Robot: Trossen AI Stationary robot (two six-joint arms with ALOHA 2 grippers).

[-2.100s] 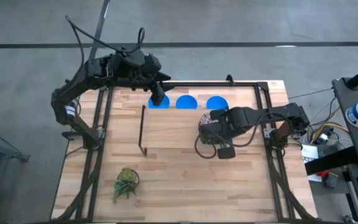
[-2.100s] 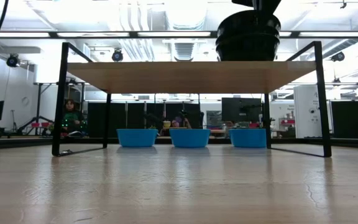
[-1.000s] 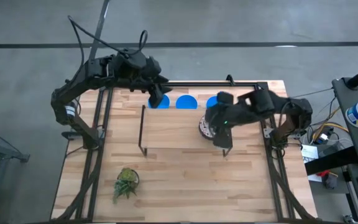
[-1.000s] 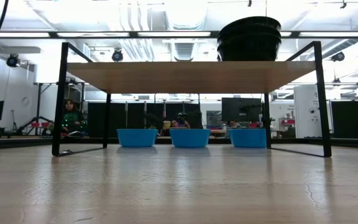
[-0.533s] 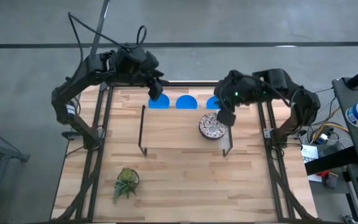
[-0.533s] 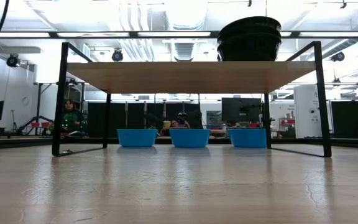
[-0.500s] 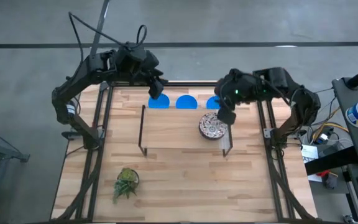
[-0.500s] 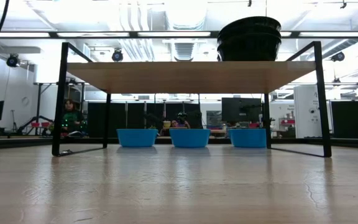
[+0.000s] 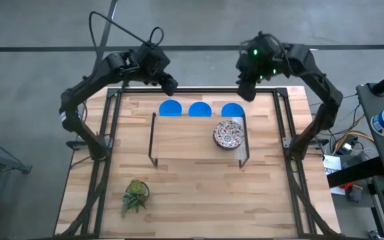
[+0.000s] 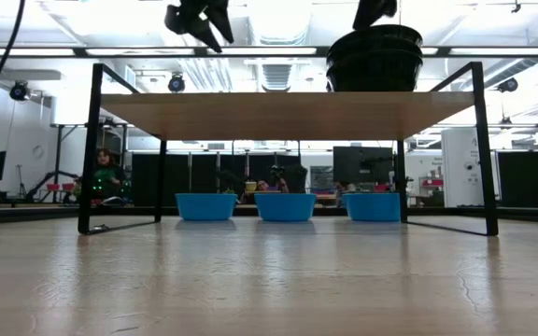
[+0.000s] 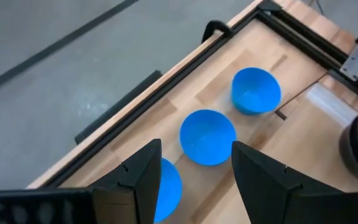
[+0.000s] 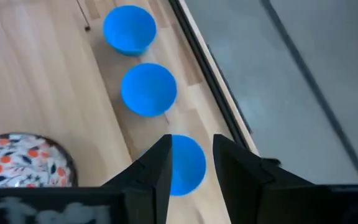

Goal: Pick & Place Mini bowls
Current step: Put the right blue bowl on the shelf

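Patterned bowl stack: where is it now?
High view: the patterned bowl stack sits on the shelf top near its right end, just in front of the right blue bowl.

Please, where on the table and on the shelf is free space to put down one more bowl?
The shelf top is bare left of the patterned bowl stack. The table is bare in front of the shelf, right of the plant. The back strip is crowded by three blue bowls.

The table (image 9: 179, 193) is pale butcher-block wood with a smooth, faintly shiny finish. The blue bowls (image 11: 207, 137) look like smooth matt plastic. The patterned bowl (image 9: 229, 134) looks glazed, glossy.
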